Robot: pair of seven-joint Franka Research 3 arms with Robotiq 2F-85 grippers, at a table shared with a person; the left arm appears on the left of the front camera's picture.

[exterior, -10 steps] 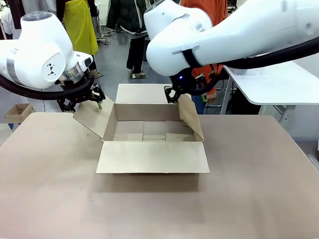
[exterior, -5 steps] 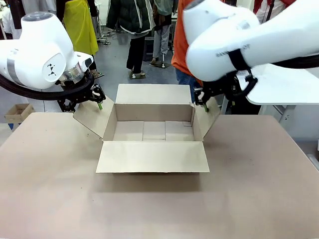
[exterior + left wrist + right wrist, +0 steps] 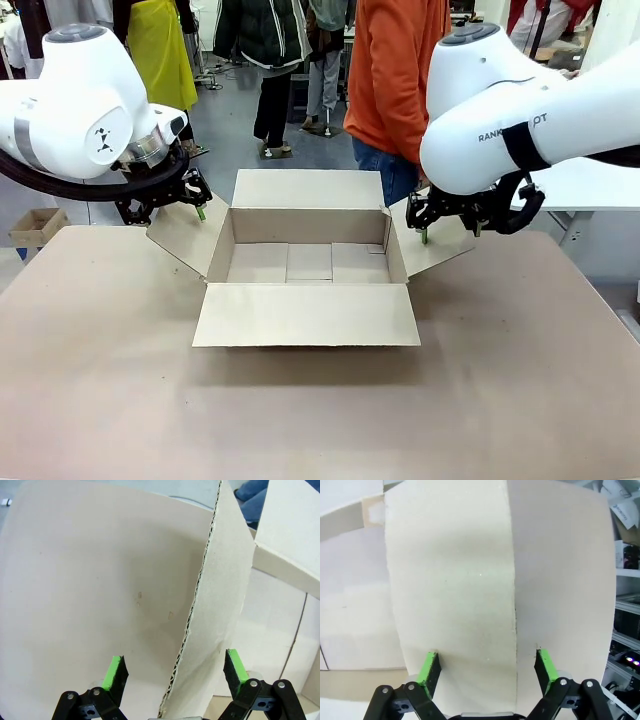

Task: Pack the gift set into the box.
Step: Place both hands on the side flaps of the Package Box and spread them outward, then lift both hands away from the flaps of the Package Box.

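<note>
Front: the box [image 3: 305,262] stands open mid-bench [image 3: 520,380]. The left pincer [image 3: 197,208] is at its left flap [image 3: 178,240] and the right pincer [image 3: 424,234] at its right flap [image 3: 442,250] — "RANK" reads on that arm. A person [image 3: 398,70] in orange stands behind.

Left wrist: pads [image 3: 114,672] wide apart, with the flap's edge between them — untouched.

Right wrist: pads [image 3: 429,667] spread wide at the flap.
</note>
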